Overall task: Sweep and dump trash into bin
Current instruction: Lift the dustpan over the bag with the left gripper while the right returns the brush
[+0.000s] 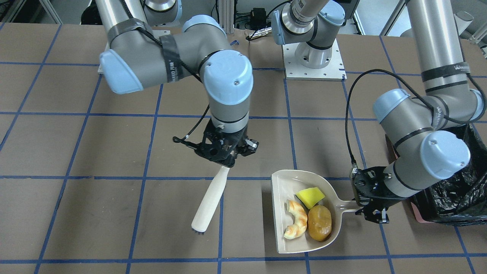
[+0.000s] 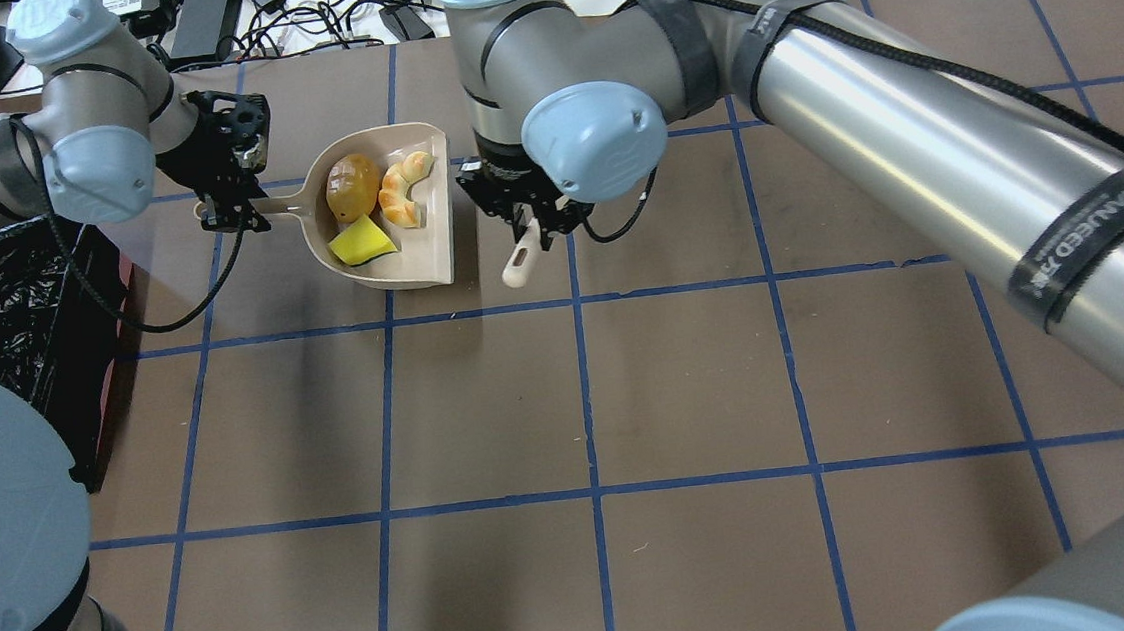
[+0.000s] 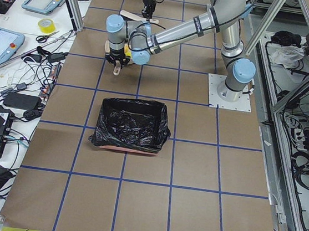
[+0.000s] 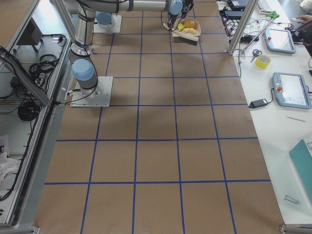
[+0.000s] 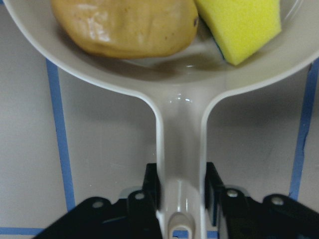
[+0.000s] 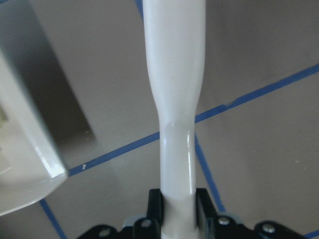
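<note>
The beige dustpan (image 1: 280, 232) is held above the table and holds all the trash: the golden-brown potato lump (image 1: 319, 222), the tan croissant piece (image 1: 296, 224) and the yellow-green sponge (image 1: 310, 196). My left gripper (image 1: 371, 213) is shut on the dustpan's handle (image 5: 180, 149), as the left wrist view shows. My right gripper (image 1: 227, 161) is shut on the white brush (image 1: 209, 201), which hangs bristles-down beside the dustpan's open edge, a little apart from it. The black-lined bin (image 1: 456, 198) stands just behind my left arm.
Brown paper with blue tape lines covers the table (image 2: 688, 386). In the overhead view the bin (image 2: 0, 310) stands at the left edge, close to the dustpan (image 2: 432, 255). The right arm's long links cross the table's far side. Cables and tablets lie beyond the far edge.
</note>
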### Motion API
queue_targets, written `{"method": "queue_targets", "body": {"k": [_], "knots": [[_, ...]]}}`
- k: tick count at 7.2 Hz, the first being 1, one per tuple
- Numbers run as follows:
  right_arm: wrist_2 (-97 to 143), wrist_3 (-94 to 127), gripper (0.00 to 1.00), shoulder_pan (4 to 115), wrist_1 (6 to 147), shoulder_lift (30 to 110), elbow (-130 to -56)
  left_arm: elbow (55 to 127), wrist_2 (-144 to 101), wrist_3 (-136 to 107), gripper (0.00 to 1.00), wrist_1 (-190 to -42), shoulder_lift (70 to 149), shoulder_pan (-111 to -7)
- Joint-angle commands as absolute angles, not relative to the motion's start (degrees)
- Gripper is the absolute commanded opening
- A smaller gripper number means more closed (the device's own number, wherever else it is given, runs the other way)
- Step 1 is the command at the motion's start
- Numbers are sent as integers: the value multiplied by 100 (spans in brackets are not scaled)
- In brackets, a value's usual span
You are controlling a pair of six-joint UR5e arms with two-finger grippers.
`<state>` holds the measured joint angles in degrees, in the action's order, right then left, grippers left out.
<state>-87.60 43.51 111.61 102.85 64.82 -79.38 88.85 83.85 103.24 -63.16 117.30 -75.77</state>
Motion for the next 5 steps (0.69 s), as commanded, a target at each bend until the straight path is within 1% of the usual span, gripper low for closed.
{"method": "queue_targets", "body": {"k": [1,2,3,5], "knots": [[-9000,2968,0,10313,10248,7037,-8575,8781,7928,11123,0,-7168,11392,-6841],[-9000,2248,0,9822,10265,7310,-8917,8711,7588,11475,0,-7703,11225,-6507],[-8991,1841,0,9313,10344,7556,-9243,8571,7185,11705,0,-8543,11032,-6147],[-8983,358,0,8250,10336,7717,-9457,7809,7494,12380,0,-9732,10890,-5409]]}}
